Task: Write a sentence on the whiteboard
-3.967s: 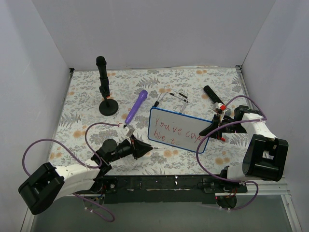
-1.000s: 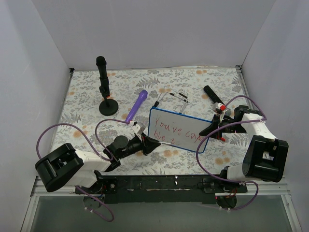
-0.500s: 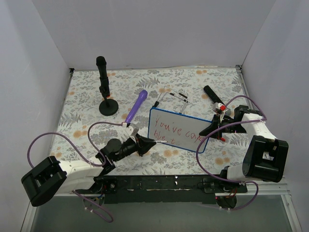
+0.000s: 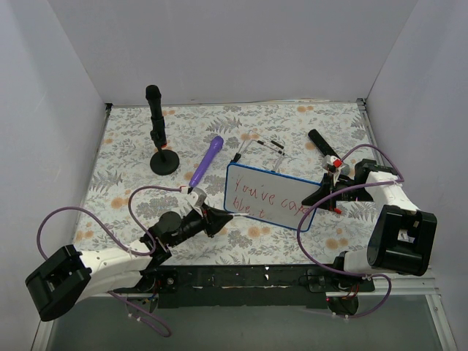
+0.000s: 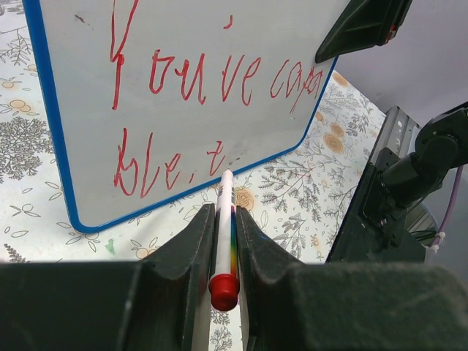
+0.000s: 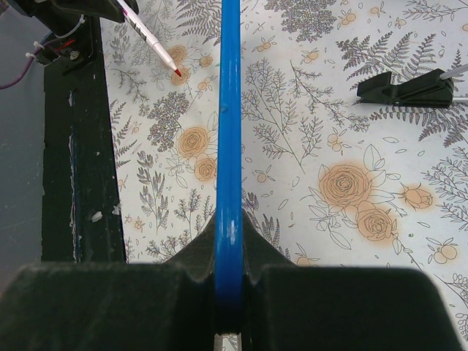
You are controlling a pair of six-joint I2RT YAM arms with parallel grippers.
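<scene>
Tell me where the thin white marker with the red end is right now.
Left of centre in the top view: the marker is clamped in the left gripper, its tip by the lower-left edge of the blue-rimmed white whiteboard.

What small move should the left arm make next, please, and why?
Probably bring the marker tip onto the whiteboard just right of the "t". The left gripper holds the marker with its tip off the whiteboard by the lower rim, the sentence looks unfinished, and the right gripper clamps the whiteboard.
</scene>
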